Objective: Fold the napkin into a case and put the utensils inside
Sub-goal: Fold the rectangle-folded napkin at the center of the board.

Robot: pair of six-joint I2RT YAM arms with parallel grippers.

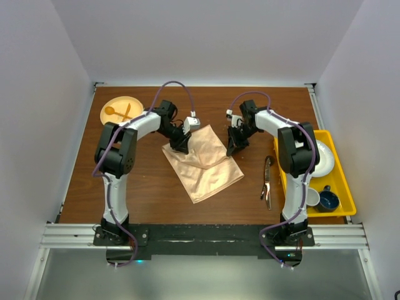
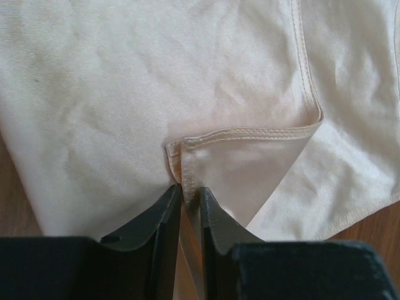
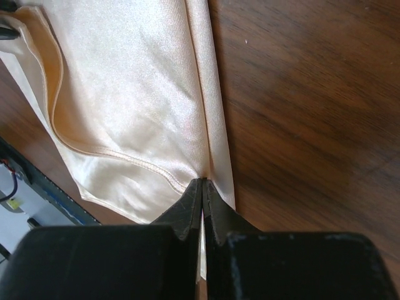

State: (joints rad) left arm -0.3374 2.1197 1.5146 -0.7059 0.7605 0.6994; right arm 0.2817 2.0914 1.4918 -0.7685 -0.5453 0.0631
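The peach-orange satin napkin [image 1: 203, 165] lies loosely folded in the middle of the table, one flap turned over on top. My left gripper [image 1: 181, 145] is at its far left corner, partly open around a stitched hem corner of the napkin [image 2: 237, 134], with cloth between the left gripper's [image 2: 190, 190] fingers. At the napkin's far right edge, my right gripper [image 1: 235, 148] is shut on the fold of the napkin [image 3: 144, 106], the right gripper's [image 3: 204, 182] jaws pressed tight on it. The dark utensils [image 1: 267, 180] lie on the table to the right of the napkin. No case is in view.
A round wooden plate [image 1: 111, 100] with a pale wooden spoon and fork sits at the back left. A yellow tray [image 1: 345, 187] at the right edge holds a white plate [image 1: 324, 159], a white cup and a blue cup [image 1: 328, 201].
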